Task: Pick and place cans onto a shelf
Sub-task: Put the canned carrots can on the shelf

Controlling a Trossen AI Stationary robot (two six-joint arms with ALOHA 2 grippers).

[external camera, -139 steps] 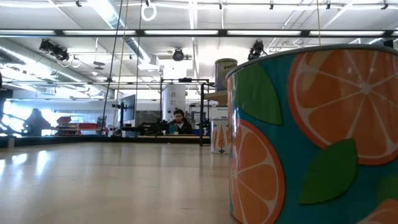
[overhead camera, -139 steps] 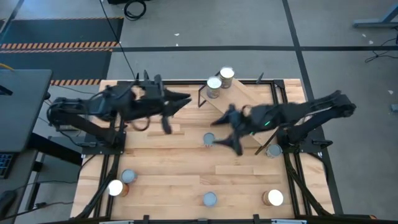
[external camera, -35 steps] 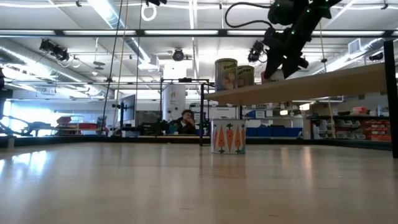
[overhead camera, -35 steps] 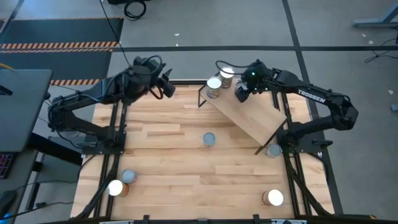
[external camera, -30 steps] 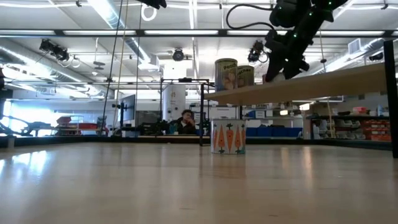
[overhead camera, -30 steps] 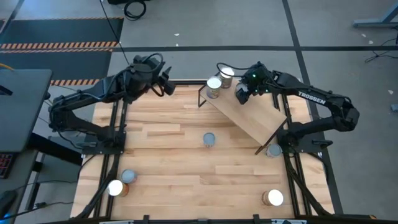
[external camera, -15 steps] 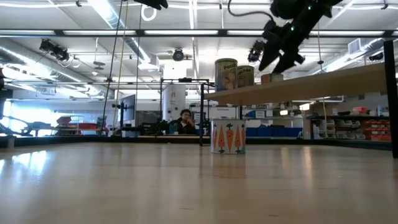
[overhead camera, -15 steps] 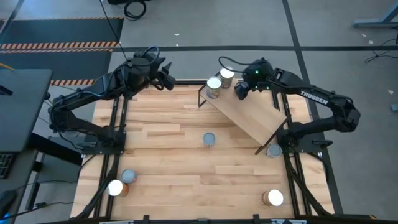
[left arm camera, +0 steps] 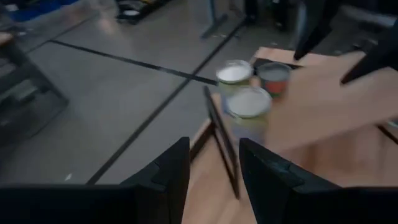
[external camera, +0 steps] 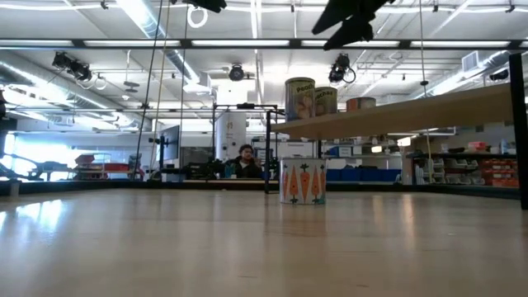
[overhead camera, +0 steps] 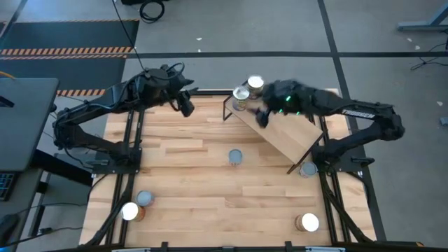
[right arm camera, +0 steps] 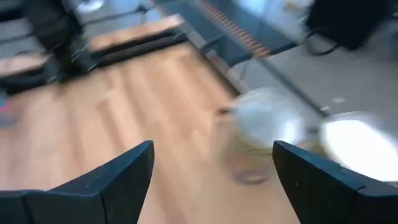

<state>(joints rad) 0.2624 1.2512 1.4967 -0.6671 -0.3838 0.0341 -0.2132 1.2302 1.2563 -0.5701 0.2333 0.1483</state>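
Three cans stand upright on the shelf [overhead camera: 283, 133] at its far end: two show in the high view [overhead camera: 241, 96] [overhead camera: 255, 85], and the third can [external camera: 360, 103] shows in the low view. My right gripper [right arm camera: 211, 171] hovers open above that end of the shelf, blurred, with nothing between its fingers. Over the table's far left my left gripper [left arm camera: 214, 165] is open and points toward the shelf's cans [left arm camera: 249, 102]. More cans stand on the tabletop, one at its middle [overhead camera: 235, 157].
Loose cans stand on the tabletop at the near left [overhead camera: 143, 199] [overhead camera: 129, 211], near right [overhead camera: 308, 222] and beside the shelf's right leg [overhead camera: 306, 169]. The shelf's black wire frame [overhead camera: 227, 108] juts out at its far corner. A person sits in the room behind.
My right gripper has moved lower and toward the table's far side, over the third can, which now stands on the shelf. My left gripper has come down, moved toward the far edge and turned its fingers.
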